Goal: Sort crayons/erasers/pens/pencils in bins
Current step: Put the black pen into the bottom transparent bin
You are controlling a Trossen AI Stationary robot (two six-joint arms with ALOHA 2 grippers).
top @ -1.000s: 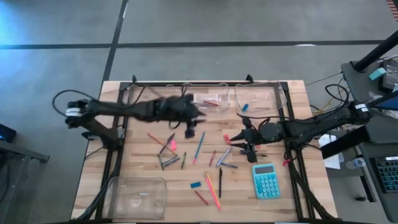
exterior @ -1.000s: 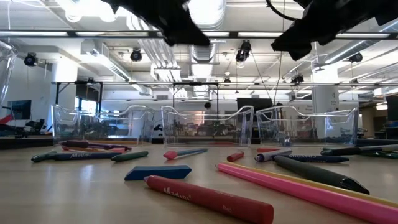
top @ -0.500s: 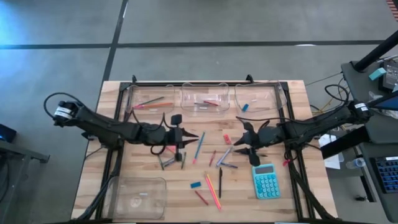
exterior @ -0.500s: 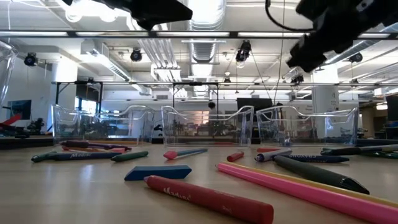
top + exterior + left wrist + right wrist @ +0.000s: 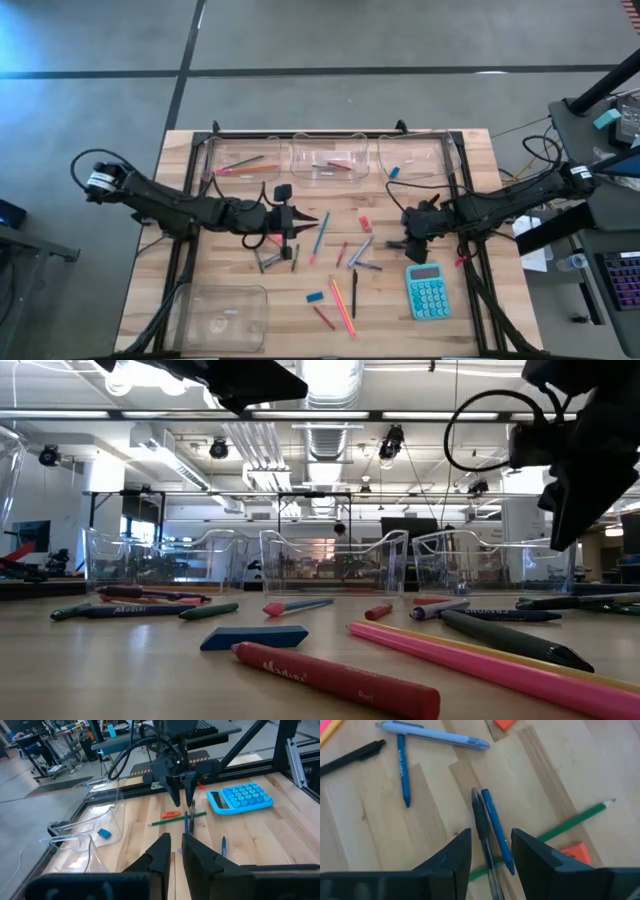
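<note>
Hovering over two pens [image 5: 487, 822], your right end effector [image 5: 490, 852] stands open; left end effector [image 5: 175, 851] nearly closed, empty.

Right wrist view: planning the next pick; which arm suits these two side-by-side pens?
Right. The right gripper is open with the dark pen and blue pen between its fingers; the left gripper sits farther off.
</note>
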